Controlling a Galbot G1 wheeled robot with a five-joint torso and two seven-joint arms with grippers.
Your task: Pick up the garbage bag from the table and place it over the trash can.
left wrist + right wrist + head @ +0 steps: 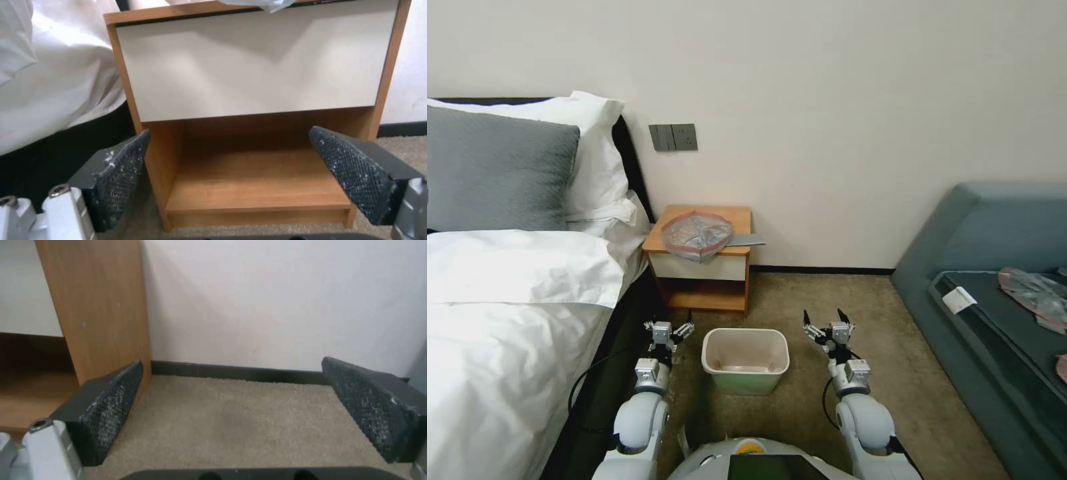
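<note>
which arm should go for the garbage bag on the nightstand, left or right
Probably left. The left claw is open just in front of and lower than the garbage bag on the table; the right claw, also open, sits farther off beyond the trash can.

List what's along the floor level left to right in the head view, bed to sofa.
White-sheeted bed → open left pincer → cream-white rectangular plastic trash can → open right pincer → grey-blue upholstered sofa.
</note>
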